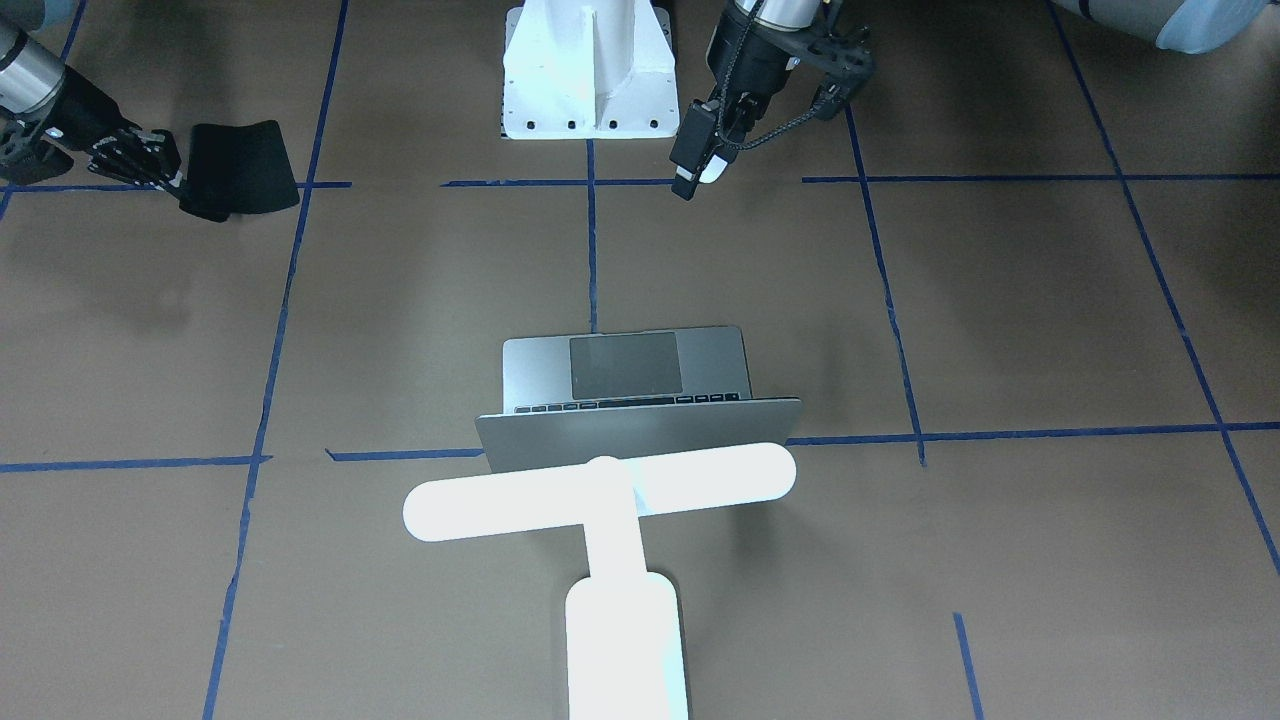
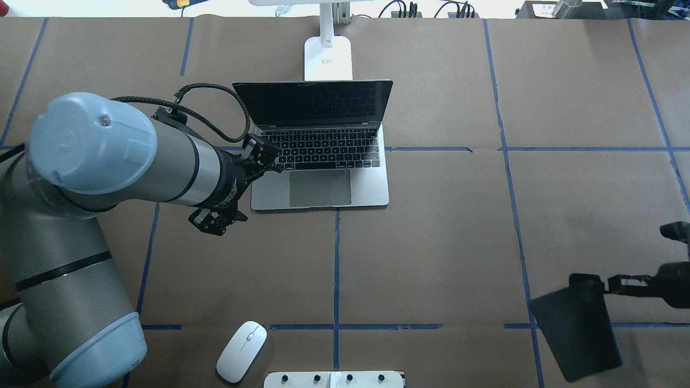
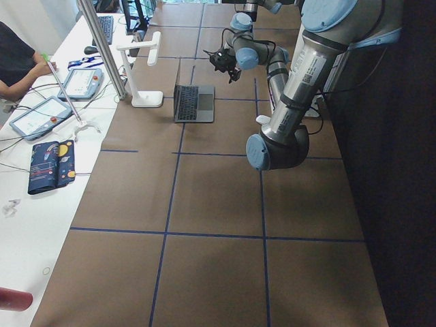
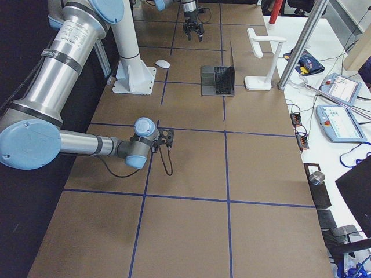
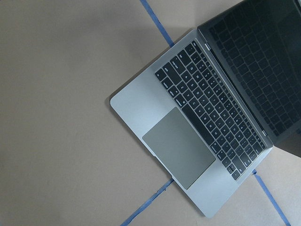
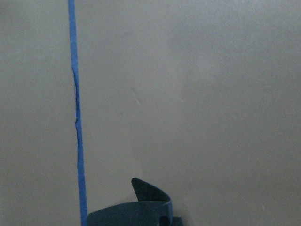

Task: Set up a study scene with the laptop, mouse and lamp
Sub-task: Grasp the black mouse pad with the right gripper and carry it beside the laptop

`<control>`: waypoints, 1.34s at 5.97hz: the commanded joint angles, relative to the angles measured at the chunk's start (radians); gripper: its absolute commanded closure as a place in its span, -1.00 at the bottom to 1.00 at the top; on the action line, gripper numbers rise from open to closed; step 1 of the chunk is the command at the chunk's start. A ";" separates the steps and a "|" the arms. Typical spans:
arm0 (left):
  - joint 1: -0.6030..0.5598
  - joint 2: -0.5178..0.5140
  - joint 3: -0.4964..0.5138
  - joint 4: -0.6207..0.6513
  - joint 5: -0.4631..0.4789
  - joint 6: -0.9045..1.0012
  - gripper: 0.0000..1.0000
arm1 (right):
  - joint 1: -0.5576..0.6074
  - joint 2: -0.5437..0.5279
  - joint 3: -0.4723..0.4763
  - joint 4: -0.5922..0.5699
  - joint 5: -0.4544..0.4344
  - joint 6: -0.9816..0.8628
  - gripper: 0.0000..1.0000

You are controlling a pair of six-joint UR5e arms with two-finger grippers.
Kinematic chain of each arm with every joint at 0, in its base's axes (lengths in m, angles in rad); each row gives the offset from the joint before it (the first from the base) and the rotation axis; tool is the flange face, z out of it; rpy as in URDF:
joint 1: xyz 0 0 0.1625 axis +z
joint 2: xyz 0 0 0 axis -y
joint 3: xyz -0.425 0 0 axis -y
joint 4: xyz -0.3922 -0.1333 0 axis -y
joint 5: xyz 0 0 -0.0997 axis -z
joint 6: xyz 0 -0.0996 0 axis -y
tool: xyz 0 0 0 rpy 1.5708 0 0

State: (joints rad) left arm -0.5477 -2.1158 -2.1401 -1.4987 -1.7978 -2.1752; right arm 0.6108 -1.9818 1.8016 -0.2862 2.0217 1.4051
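Looks like more than half done. Open laptop (image 2: 321,145) in the middle of the desk (image 2: 442,242), white lamp (image 1: 600,500) just behind it. Still to move: the mouse (image 2: 241,351), lying near the robot's white stand (image 2: 291,382). Right end effector (image 2: 604,283) clamped on a black mat (image 2: 577,334). Left end effector (image 2: 214,222) up beside the laptop, open.

Open laptop (image 5: 202,127) on taped table (image 5: 56,94)
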 commanded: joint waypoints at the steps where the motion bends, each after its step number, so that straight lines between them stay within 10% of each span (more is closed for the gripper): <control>1: -0.004 0.000 -0.004 0.002 0.002 0.000 -1.00 | 0.041 0.142 -0.005 -0.153 0.003 0.000 1.00; 8: -0.005 -0.001 -0.009 0.028 0.034 0.000 -1.00 | 0.185 0.688 -0.192 -0.621 -0.003 0.046 1.00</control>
State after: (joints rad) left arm -0.5538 -2.1157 -2.1472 -1.4782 -1.7659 -2.1752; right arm 0.7739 -1.3920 1.6650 -0.8507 2.0184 1.4210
